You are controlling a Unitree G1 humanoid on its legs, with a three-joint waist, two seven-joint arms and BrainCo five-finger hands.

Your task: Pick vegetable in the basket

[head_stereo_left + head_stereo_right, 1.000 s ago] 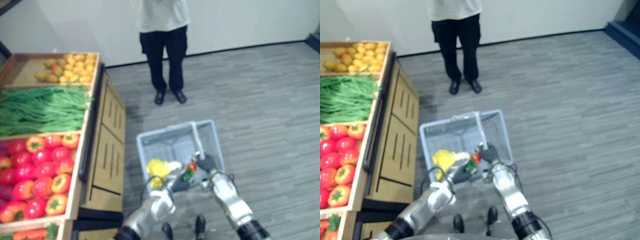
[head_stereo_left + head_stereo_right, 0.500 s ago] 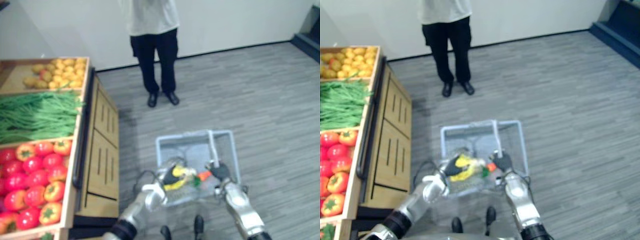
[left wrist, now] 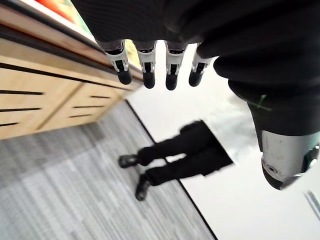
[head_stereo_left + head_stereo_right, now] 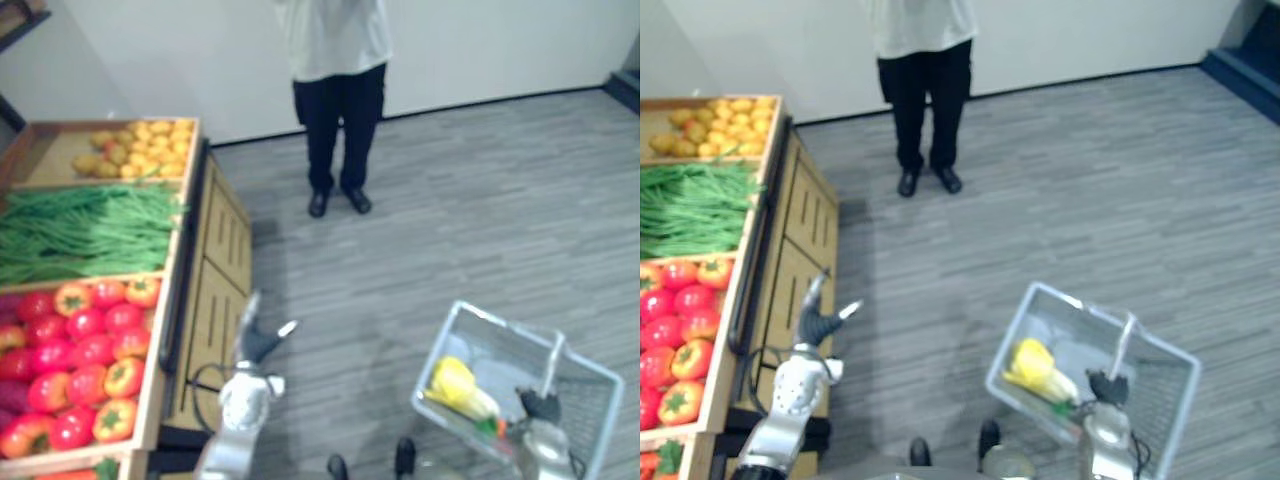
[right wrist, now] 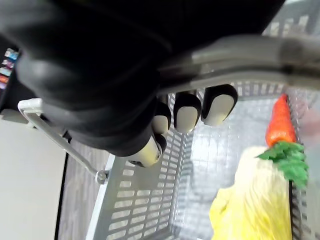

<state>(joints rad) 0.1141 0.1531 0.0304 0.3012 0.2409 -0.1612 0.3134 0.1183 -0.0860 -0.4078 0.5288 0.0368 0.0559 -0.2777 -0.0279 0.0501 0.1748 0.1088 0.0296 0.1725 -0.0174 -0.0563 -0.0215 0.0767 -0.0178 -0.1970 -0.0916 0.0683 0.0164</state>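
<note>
One carrot and one yellow leafy vegetable are lying in the single basket, which is hanging by its handle from the right hand, fingers curling round it. Left hand is hovering open beside the produce stand, likely free for the next pick. One person is standing beyond.

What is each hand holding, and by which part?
The right hand grips the grey plastic mesh basket by its handle bar; the left hand is open, holding nothing.
</note>
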